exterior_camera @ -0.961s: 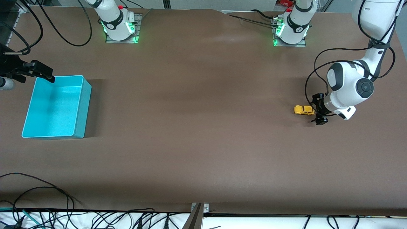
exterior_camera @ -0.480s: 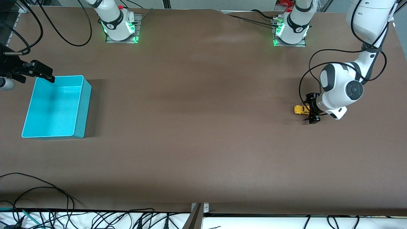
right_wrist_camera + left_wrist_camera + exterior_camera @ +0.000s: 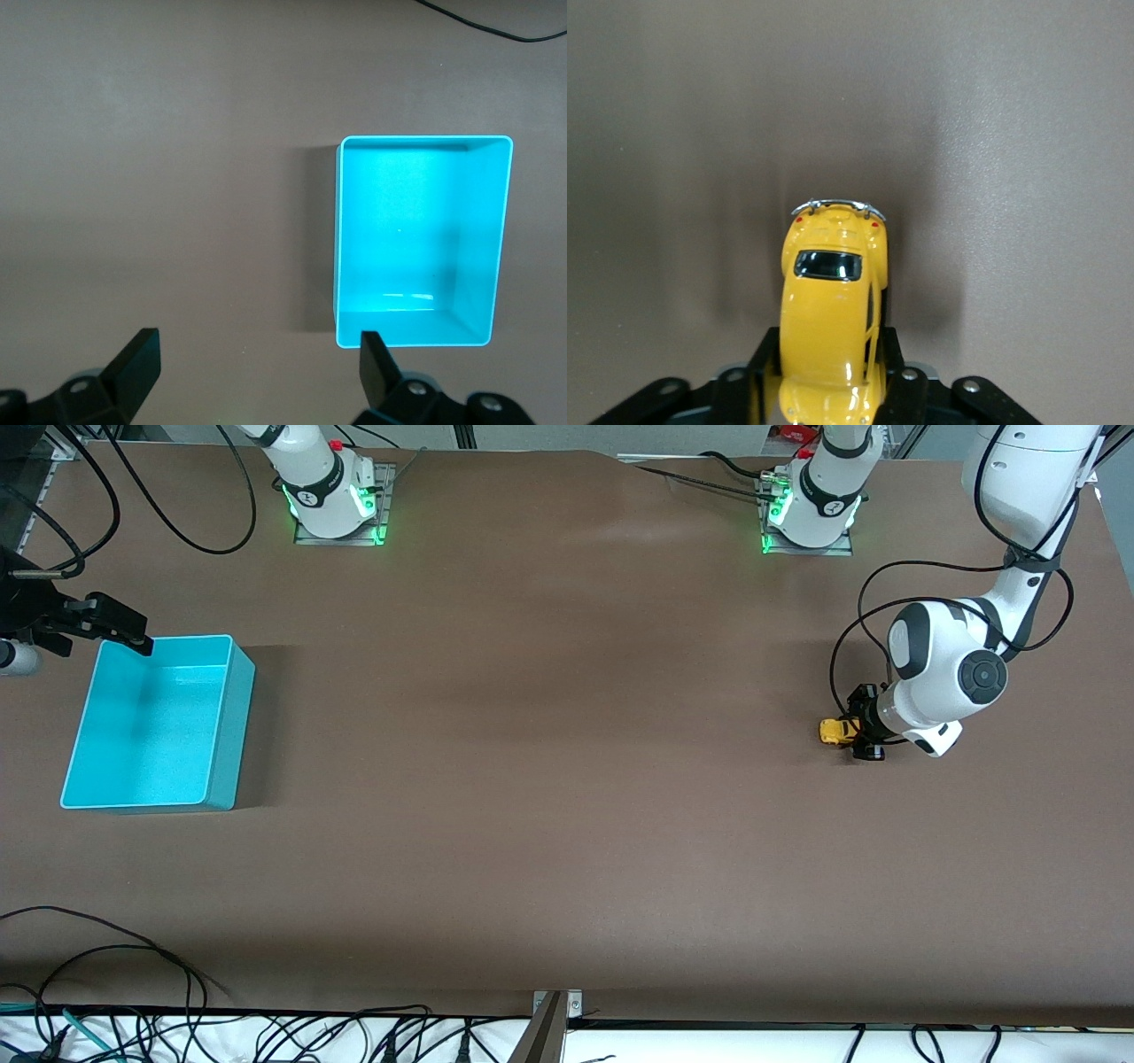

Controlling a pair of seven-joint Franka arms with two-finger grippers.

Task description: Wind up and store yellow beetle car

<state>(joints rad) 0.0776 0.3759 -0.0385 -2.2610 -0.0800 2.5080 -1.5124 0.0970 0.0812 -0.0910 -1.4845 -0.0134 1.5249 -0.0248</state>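
From the front, the yellow beetle car [image 3: 834, 731] sits on the worktop [image 3: 549, 797] toward the left arm's end, with the left end effector [image 3: 861, 732] closing around it. The left wrist view shows its fingers [image 3: 764, 361] closing in on the car's [image 3: 831, 319] sides. In the right wrist view, the waiting right end effector [image 3: 257, 363] hangs with fingers spread wide beside the turquoise bin [image 3: 423, 329].

The small yellow beetle car [image 3: 830, 319] has a glossy, smooth painted body that catches highlights, with dark shiny windows and a bright chrome-like bumper at one end. The matt black fingers [image 3: 765, 367] of the left gripper [image 3: 859, 732] are closing in on its sides (they look like hard plastic). The brown surface [image 3: 549, 779] looks matt and even. The turquoise rectangular plastic bin [image 3: 232, 726] is smooth with a soft sheen.
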